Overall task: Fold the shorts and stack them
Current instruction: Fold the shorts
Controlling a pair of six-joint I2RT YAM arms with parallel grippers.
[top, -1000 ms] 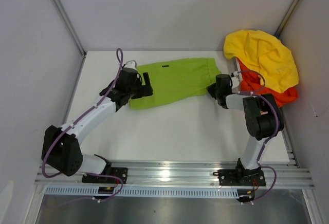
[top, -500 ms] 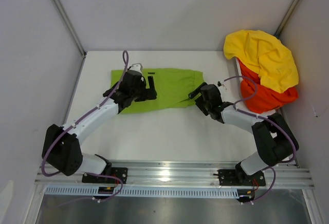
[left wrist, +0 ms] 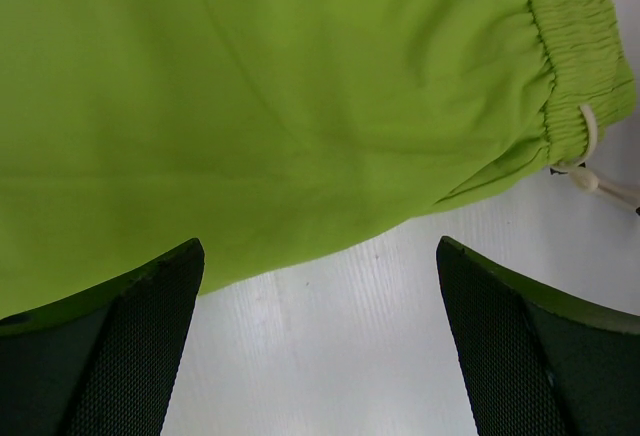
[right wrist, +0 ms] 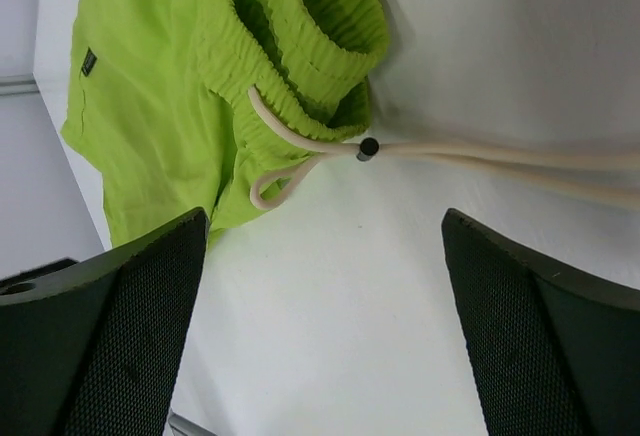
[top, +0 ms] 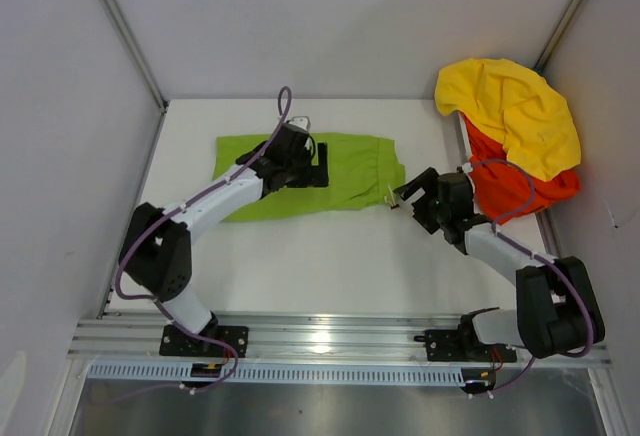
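On the table [top: 330, 256], lime-green shorts [top: 355, 171] flat, white drawstring [right wrist: 470, 153] loose; left pincer [left wrist: 318, 248], right pincer [right wrist: 325, 218] spread

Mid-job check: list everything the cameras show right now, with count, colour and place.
lime-green shorts: one, lime green, lying flat on the far middle of the table
drawstring: one, white, trailing from the green waistband onto the table
orange-red shorts: one, orange-red, heaped at the far right corner, mostly covered
yellow cloth: one, yellow, draped over the orange-red heap
table: one, white
rail: one, silver, along the near edge, carrying both arm bases
left tool: one, black, open, over the green shorts
right tool: one, black, open, at the waistband end above the drawstring
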